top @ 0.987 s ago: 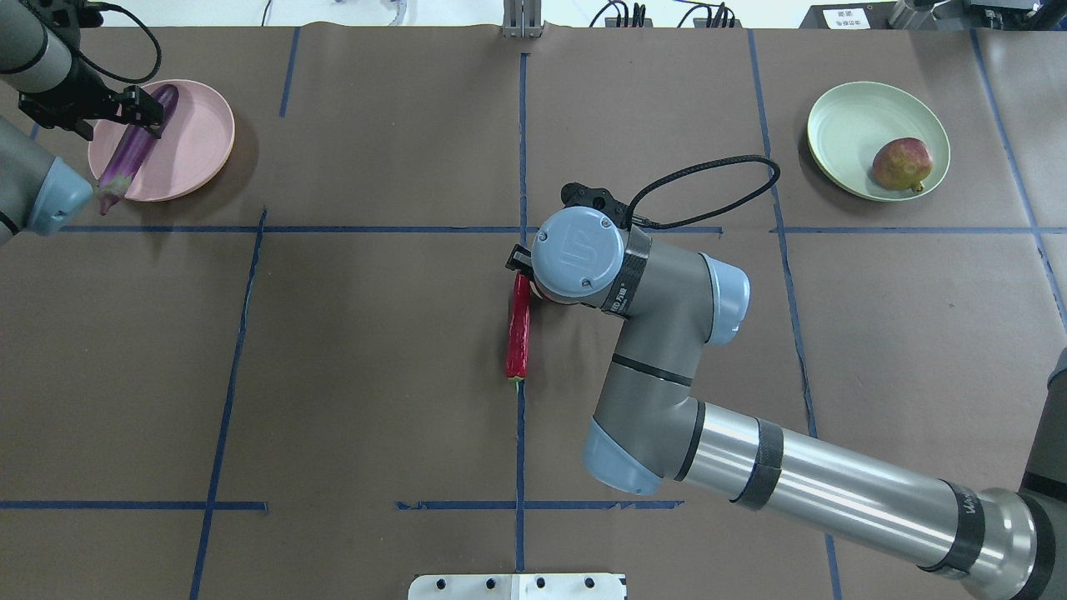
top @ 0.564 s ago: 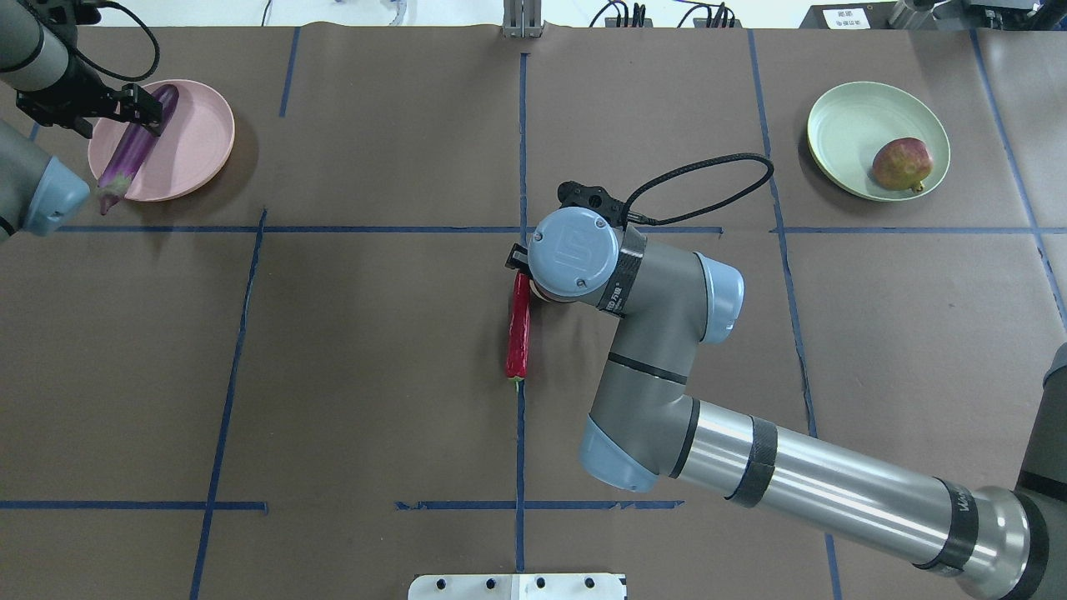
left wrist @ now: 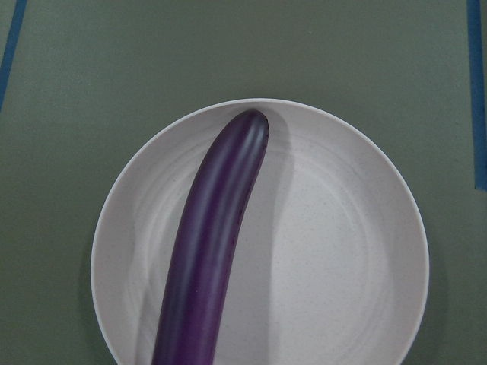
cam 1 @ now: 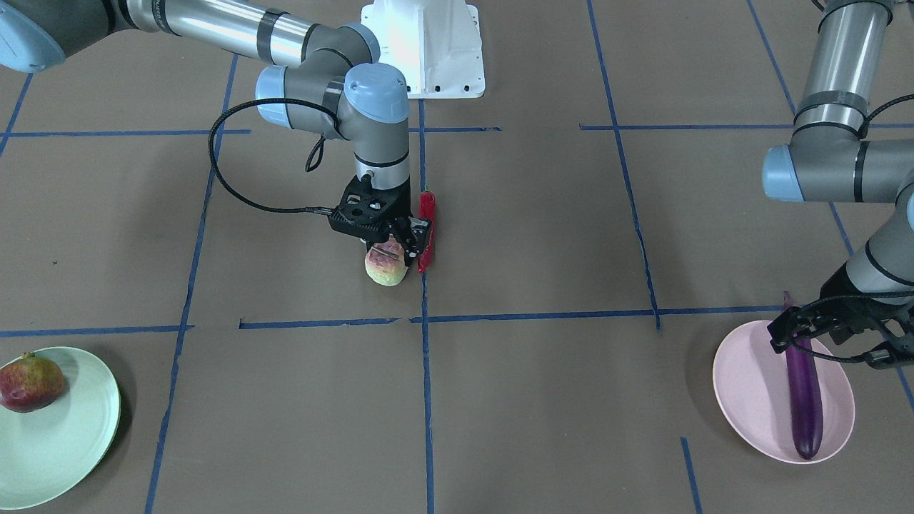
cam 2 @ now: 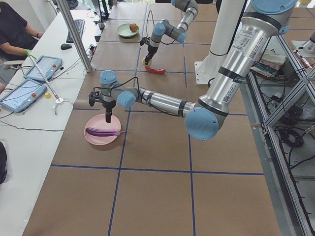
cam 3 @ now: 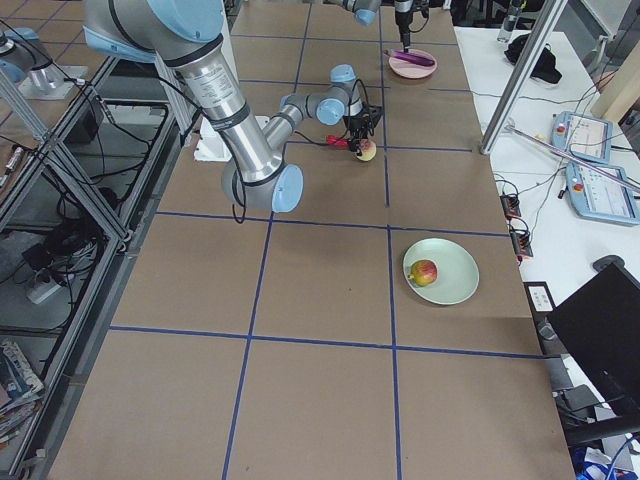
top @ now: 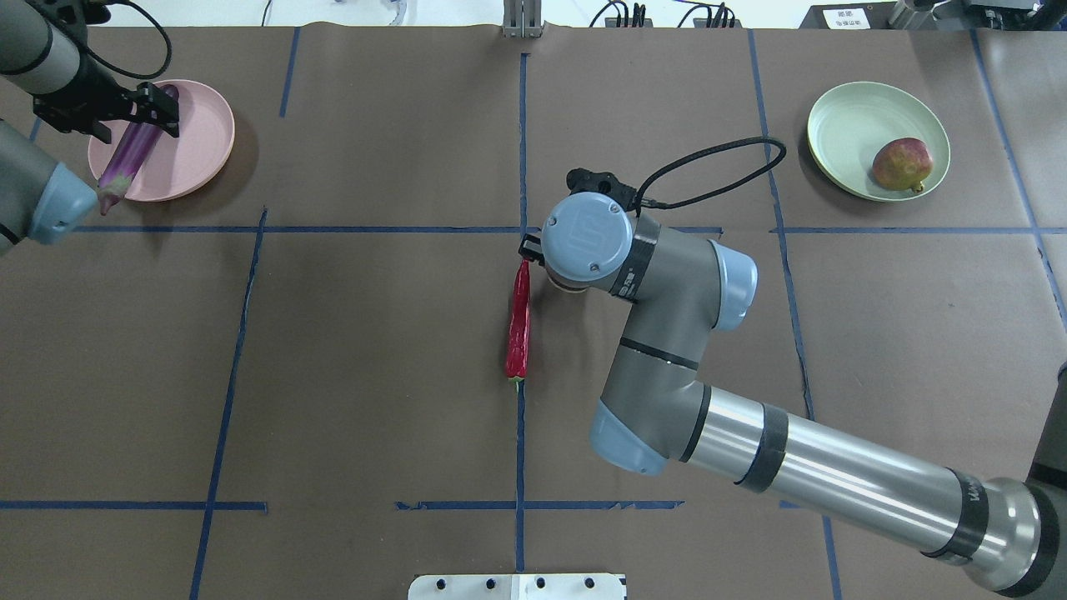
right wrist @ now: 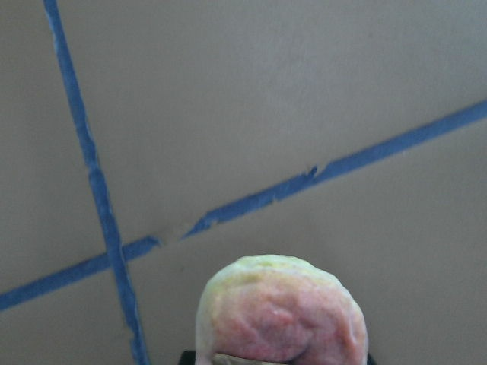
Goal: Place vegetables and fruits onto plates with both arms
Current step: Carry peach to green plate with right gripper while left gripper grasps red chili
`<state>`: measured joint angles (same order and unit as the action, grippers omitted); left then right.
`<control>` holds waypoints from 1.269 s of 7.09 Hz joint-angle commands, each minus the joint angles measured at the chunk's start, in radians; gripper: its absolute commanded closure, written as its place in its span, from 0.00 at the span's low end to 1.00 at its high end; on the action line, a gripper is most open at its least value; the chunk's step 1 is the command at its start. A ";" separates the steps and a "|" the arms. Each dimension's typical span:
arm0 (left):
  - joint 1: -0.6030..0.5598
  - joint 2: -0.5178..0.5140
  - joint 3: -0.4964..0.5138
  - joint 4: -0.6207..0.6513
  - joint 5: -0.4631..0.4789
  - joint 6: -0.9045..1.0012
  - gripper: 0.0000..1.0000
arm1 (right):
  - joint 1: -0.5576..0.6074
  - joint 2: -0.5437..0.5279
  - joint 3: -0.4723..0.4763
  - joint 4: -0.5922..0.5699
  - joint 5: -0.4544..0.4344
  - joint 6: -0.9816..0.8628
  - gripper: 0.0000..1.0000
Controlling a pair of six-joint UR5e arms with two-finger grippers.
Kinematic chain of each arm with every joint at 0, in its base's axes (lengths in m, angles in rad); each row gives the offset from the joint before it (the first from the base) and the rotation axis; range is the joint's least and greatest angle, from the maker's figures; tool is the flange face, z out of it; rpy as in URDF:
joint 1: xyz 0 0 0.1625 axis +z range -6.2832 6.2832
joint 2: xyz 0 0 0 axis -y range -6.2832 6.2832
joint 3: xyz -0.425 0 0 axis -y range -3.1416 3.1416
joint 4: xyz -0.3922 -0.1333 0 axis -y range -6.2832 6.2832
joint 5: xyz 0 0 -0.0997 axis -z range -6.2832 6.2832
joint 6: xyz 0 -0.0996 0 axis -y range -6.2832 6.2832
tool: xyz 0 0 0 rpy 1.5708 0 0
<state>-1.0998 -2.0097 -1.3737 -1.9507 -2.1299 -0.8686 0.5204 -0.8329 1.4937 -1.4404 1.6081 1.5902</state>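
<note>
Peach (cam 1: 382, 270) sits pinched in the right claw (cam 1: 394, 251), just beside the chili (cam 1: 427, 225), in the front view; a straight lift should spare it. Overhead, the left claw (top: 160, 108) hangs parted, empty, above the eggplant (top: 129, 150) lying on the pink plate (top: 200, 133); the green plate (top: 842, 125) holds the pomegranate (top: 902, 164).

Brown paper-covered table (top: 375, 375) was crossed by blue tape lines (top: 520, 433), white desk (cam 2: 29, 162) alongside carried tablets (cam 2: 43, 67) and keyboard (cam 2: 78, 29), floor cables (cam 2: 290, 137) lay tangled beyond.

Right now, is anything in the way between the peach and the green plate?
Nothing visible stands between the peach and the green plate. The chili lies on the peach's other side.
</note>
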 commanded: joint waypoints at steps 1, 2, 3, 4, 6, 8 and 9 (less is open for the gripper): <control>0.180 -0.012 -0.141 0.001 -0.030 -0.122 0.00 | 0.146 -0.041 0.016 -0.002 0.032 -0.181 0.97; 0.272 -0.071 -0.157 0.006 -0.027 -0.121 0.00 | 0.239 -0.090 0.011 0.003 0.068 -0.319 0.97; 0.318 -0.130 -0.157 0.007 -0.025 -0.121 0.00 | 0.319 -0.121 -0.004 0.000 0.082 -0.426 0.97; 0.371 -0.171 -0.154 0.009 -0.007 -0.121 0.00 | 0.389 -0.126 -0.069 0.003 0.091 -0.522 0.97; 0.487 -0.220 -0.142 0.010 0.153 -0.122 0.00 | 0.485 -0.126 -0.224 0.021 0.092 -0.634 0.97; 0.523 -0.280 -0.090 0.027 0.203 -0.147 0.02 | 0.518 -0.126 -0.388 0.166 0.087 -0.662 0.97; 0.566 -0.337 -0.029 0.027 0.234 -0.205 0.02 | 0.520 -0.126 -0.409 0.173 0.085 -0.662 0.97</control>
<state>-0.5756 -2.2899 -1.4613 -1.9255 -1.9300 -1.0215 1.0308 -0.9591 1.1398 -1.3056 1.6959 0.9347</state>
